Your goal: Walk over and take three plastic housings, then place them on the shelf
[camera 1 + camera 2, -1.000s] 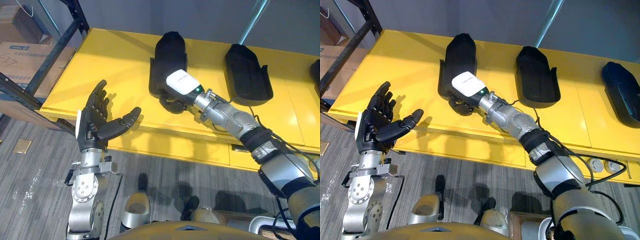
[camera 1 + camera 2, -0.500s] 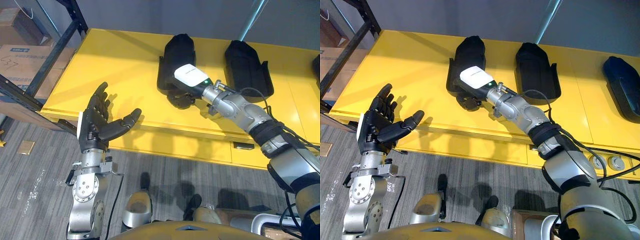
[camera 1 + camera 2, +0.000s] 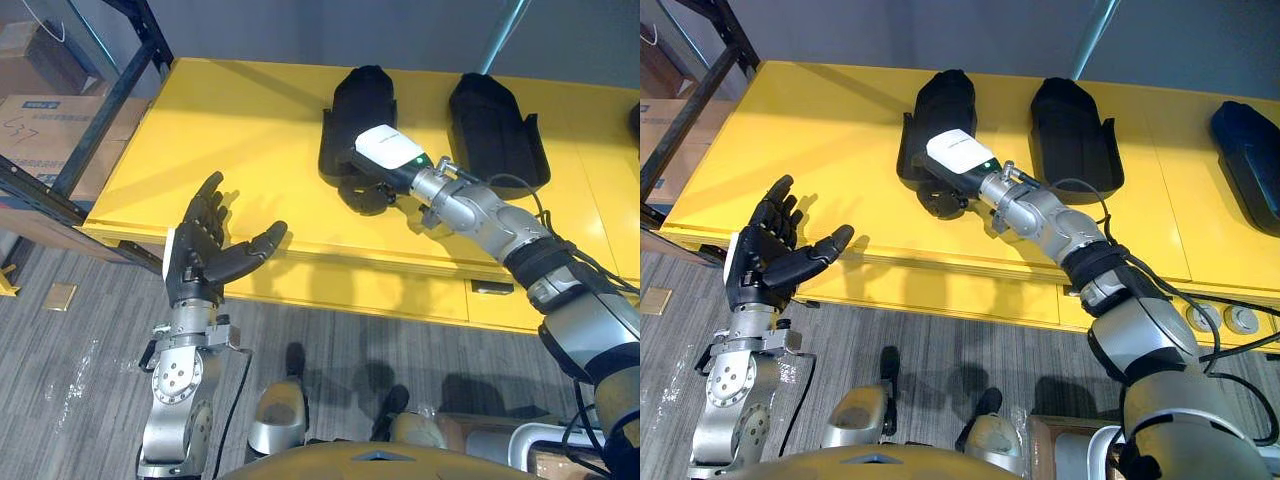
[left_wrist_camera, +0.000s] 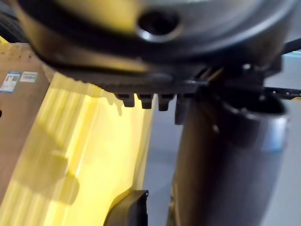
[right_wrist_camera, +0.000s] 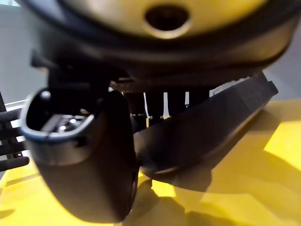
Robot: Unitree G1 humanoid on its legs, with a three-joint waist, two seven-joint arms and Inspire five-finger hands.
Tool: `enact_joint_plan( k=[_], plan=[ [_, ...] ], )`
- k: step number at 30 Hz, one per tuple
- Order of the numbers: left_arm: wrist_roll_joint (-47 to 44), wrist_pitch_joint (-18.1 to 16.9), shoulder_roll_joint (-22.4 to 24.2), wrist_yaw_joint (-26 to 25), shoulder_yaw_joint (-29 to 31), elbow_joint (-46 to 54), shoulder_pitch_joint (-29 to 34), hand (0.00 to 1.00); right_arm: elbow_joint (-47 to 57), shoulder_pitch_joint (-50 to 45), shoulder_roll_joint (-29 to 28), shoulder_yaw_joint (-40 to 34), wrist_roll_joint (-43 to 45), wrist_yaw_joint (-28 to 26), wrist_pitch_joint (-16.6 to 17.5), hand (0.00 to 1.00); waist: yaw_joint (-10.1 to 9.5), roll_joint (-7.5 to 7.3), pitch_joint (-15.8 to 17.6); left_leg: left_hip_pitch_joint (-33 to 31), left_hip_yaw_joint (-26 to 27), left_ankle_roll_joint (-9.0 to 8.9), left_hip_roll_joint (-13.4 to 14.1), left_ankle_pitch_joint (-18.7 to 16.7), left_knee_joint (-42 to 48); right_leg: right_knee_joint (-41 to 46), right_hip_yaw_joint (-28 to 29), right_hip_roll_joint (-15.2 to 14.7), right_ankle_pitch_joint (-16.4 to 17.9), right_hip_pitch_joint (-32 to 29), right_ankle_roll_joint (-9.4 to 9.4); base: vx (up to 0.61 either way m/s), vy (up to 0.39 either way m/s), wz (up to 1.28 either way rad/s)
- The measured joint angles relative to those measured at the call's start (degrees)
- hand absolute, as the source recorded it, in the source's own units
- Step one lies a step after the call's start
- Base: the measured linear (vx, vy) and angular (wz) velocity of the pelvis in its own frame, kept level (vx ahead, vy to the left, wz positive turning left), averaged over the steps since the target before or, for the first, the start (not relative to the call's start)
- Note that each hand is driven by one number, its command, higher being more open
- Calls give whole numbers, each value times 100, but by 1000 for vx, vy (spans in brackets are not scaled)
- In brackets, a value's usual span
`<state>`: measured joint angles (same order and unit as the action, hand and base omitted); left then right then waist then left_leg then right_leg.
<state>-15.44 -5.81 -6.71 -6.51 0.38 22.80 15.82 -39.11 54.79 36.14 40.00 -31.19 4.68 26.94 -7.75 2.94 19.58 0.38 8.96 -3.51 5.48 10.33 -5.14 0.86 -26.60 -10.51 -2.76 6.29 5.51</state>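
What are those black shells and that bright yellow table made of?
Housing held by the right robot hand, and its neighbour: likely moulded plastic, matte black, with thin walls, rounded edges and a dull sheen. Table: probably painted sheet metal, glossy yellow; it reflects light softly and shows straight panel seams, though coated wood can't be ruled out.
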Motion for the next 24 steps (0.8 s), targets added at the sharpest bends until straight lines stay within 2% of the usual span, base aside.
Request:
enact_joint_plan(
  k=[9,19,20,24],
  plan=[
    [-17,-1,2,-80,-14,0,-6,100,-283,228,0,135,102,162,53,0,-6,199,71,-23,-30,1,-21,3,0,4,-33,-20,1,-5,0,0,0,0],
    [-28,-1,1,-85,-28,0,-6,100,-433,284,0,123,119,231,82,0,2,230,60,-96,-106,6,-59,26,0,11,-109,-49,2,-23,1,0,0,4],
    [-28,-1,1,-85,-36,0,-6,100,-477,292,0,123,122,242,102,100,0,235,57,-95,-107,5,-60,27,0,14,-109,-50,2,-23,1,0,0,0],
    [-28,0,0,-85,-70,0,-4,100,-505,292,0,133,113,222,154,100,16,249,48,-86,-100,-1,-60,22,0,22,-102,-53,2,-23,1,0,0,0]
  ],
)
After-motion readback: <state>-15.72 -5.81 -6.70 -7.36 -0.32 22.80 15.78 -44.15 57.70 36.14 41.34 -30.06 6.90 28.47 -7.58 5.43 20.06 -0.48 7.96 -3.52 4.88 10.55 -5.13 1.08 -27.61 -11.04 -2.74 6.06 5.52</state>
